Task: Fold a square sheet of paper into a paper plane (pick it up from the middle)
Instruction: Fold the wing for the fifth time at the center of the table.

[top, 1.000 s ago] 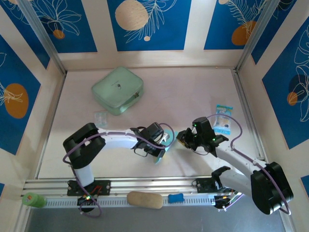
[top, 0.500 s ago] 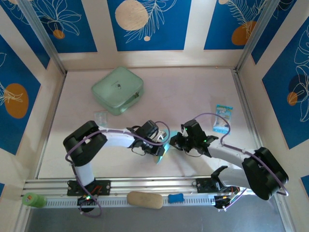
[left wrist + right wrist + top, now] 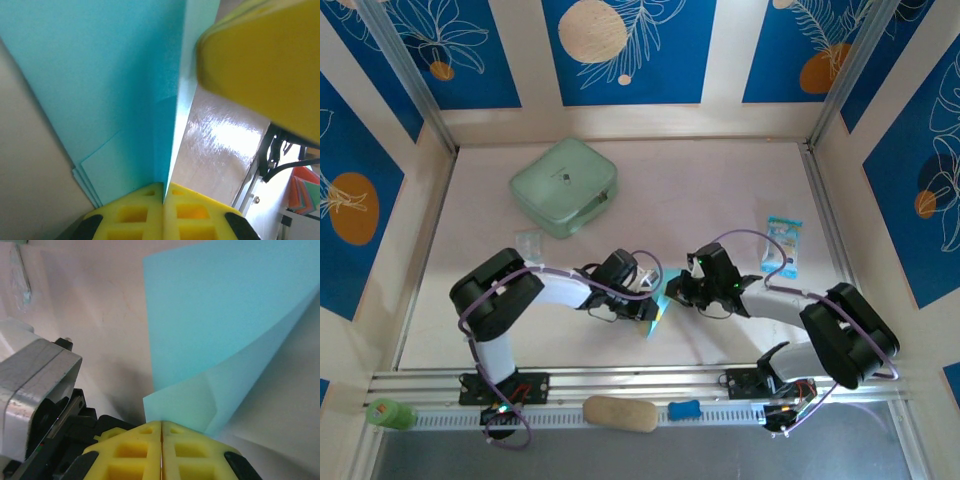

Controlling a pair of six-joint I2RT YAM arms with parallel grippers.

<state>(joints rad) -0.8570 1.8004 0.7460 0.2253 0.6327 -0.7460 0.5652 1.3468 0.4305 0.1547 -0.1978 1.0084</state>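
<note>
**Two Arms Pinch One Cyan Sheet Above the Table's Near Edge**

Both arms meet close to the near edge of the table [image 3: 720,190], about midway between its left and right edges, with a partly folded cyan-blue paper [image 3: 658,314] between them. Seen from above, the paper is a small cyan sliver wedged between the two wrists.

The left gripper [image 3: 163,187] has its yellow fingers [image 3: 132,212] pressed together. An edge of the paper runs straight into the seam between them, so it is clamped there. From the left wrist, the paper stands up as a broad cyan face with a sharp vertical crease. Several stacked layers show at its lower left corner. One yellow finger of the other arm sits in the upper right, touching the paper's edge.

The right gripper [image 3: 161,426] is likewise closed, its pads meeting on a folded corner of the paper. From there the paper fans upward and to the right in two layers, one darker and one paler.

A mint-green case [image 3: 565,186] lies toward the far left corner, well apart from the arms. A small printed packet [image 3: 782,246] lies near the right edge. A small clear item [image 3: 528,243] lies just in front of the case.
</note>
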